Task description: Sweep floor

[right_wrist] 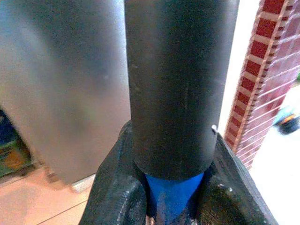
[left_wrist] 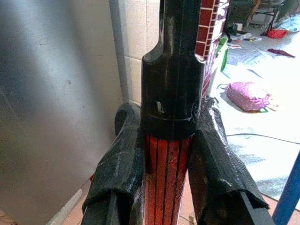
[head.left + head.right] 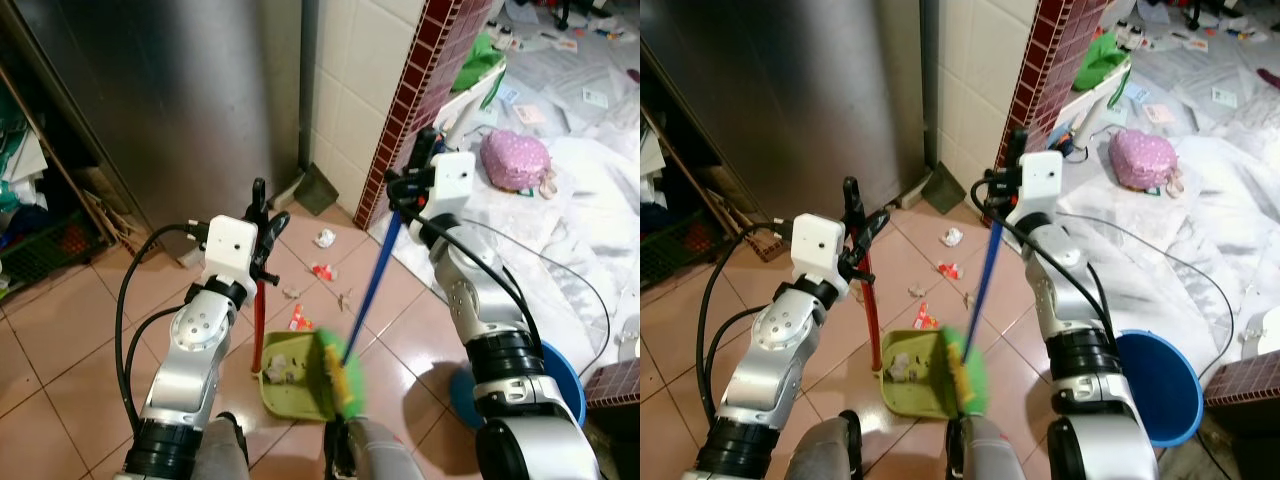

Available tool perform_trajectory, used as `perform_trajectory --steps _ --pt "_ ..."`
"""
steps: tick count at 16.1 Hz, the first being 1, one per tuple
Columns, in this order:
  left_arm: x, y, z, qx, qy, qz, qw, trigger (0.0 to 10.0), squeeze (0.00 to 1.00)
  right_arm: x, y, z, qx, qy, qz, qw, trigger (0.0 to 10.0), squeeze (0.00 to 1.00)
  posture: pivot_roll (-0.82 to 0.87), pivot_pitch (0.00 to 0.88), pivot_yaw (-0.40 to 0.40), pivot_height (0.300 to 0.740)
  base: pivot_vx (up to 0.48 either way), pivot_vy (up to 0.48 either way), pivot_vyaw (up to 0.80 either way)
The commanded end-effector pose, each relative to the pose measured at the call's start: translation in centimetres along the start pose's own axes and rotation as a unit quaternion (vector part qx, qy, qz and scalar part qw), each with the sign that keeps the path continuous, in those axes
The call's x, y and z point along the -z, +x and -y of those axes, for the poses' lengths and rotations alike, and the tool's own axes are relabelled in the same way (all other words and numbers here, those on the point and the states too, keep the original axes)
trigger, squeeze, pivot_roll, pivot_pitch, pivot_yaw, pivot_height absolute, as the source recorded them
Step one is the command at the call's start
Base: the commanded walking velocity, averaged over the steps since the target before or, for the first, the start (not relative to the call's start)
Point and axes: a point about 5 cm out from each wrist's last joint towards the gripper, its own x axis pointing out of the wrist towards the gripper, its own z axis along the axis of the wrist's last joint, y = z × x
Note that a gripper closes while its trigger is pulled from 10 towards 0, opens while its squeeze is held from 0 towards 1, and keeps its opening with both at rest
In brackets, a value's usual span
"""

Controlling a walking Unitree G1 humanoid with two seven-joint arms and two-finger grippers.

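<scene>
My left gripper (image 3: 262, 215) is clamped on the red handle (image 3: 258, 320) of the dustpan (image 3: 296, 375), its two black fingers (image 2: 123, 173) pressing either side of the ribbed red shaft just below the black cap, and my right gripper (image 3: 412, 170) is closed around the blue handle (image 3: 372, 285) of the broom (image 3: 350, 375), gripped right where the black sleeve ends. The green dustpan sits on the tiled floor (image 3: 60, 340) just in front of my feet with a few crumpled scraps already in it, and the green broom head is at its open edge, blurred, so I judge it is mid-stroke. More litter lies beyond the pan: a white crumpled wad (image 3: 324, 238) near the wall, a red-and-white wrapper (image 3: 322, 270), and small bits (image 3: 297, 318) between them and the pan. To do this well I should keep the pan's lip flat against the tile and steady, not letting the red handle tilt, so scraps do not slide under it. With the broom I should reach past the far wad and pull in short, low strokes toward the pan, keeping the bristles in contact with the floor. The risk, I think, is flicking the light scraps sideways toward the white sheeting (image 3: 580, 230) on my right.
</scene>
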Motion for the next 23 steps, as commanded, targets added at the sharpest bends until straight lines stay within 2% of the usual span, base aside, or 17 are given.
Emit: perform_trajectory --steps 1,2,3,6,7,8,9,11,13,16,19,21,23 --pt "-0.6 0.3 0.1 -0.001 0.008 0.017 1.000 10.0 0.00 -0.3 0.1 -0.2 -0.013 0.036 0.003 0.999 10.0 0.00 -0.02 0.190 -0.074 0.740 0.000 0.000 0.00" --pt "-0.6 0.3 0.1 -0.002 0.009 0.017 1.000 10.0 0.00 -0.4 0.1 -0.3 -0.015 0.050 0.000 0.999 10.0 0.00 -0.02 0.190 -0.074 0.740 0.000 0.000 0.00" --pt "-0.6 0.3 0.0 -0.005 0.010 0.017 1.000 10.0 0.00 -0.8 0.2 -0.4 -0.011 0.095 -0.003 0.995 10.0 0.00 -0.03 0.190 -0.072 0.740 0.000 0.000 0.00" --pt "-0.6 0.4 0.0 -0.006 0.011 0.018 1.000 10.0 0.00 -1.6 0.5 -0.5 -0.002 0.163 0.009 0.987 10.0 0.00 -0.03 0.189 -0.072 0.740 0.000 0.000 0.00" --pt "-0.6 0.4 0.0 -0.006 0.011 0.019 1.000 10.0 0.00 -2.0 0.6 -0.5 0.000 0.183 0.015 0.983 10.0 0.00 -0.03 0.189 -0.072 0.740 0.000 0.000 0.00" --pt "-0.6 0.4 0.0 -0.007 0.012 0.019 1.000 10.0 0.00 -3.0 0.6 -0.2 0.000 0.180 0.037 0.983 10.0 0.00 -0.03 0.189 -0.071 0.740 0.000 0.000 0.00" --pt "-0.6 0.4 -0.1 -0.013 0.013 0.021 1.000 10.0 0.00 -5.1 0.7 -0.2 -0.013 0.110 0.079 0.991 10.0 0.00 -0.03 0.189 -0.071 0.740 0.000 0.000 0.00" --pt "-0.7 0.4 -0.2 -0.016 0.012 0.021 1.000 10.0 0.00 -6.5 0.7 -0.3 -0.025 0.063 0.105 0.992 10.0 0.00 -0.03 0.187 -0.070 0.740 0.000 0.000 0.00" --pt "-1.1 0.4 -0.4 -0.025 0.024 0.040 0.999 10.0 0.00 -9.3 0.7 -0.4 -0.040 0.013 0.148 0.988 10.0 0.00 -0.03 0.187 -0.070 0.740 0.000 0.000 0.00" --pt "-1.6 1.5 -0.9 -0.031 0.041 0.066 0.997 10.0 0.00 -10.9 0.8 0.3 -0.025 -0.005 0.173 0.985 10.0 0.00 -0.03 0.180 -0.073 0.740 0.000 0.000 0.00" --pt "-2.1 1.8 -0.2 -0.008 0.031 0.075 0.997 10.0 0.00 -11.3 0.7 1.0 -0.010 -0.016 0.183 0.983 10.0 0.00 -0.03 0.179 -0.072 0.740 0.000 0.000 0.00" --pt "-1.7 1.5 0.6 0.009 0.028 0.068 0.997 10.0 0.00 -11.6 0.5 1.7 0.009 -0.041 0.192 0.980 10.0 0.00 -0.03 0.177 -0.068 0.740 0.000 0.000 0.00" --pt "-1.5 1.0 1.0 0.029 0.030 0.055 0.998 10.0 0.00 -12.0 0.3 2.2 0.024 -0.092 0.205 0.974 10.0 0.00 -0.03 0.175 -0.067 0.740 0.000 0.000 0.00"
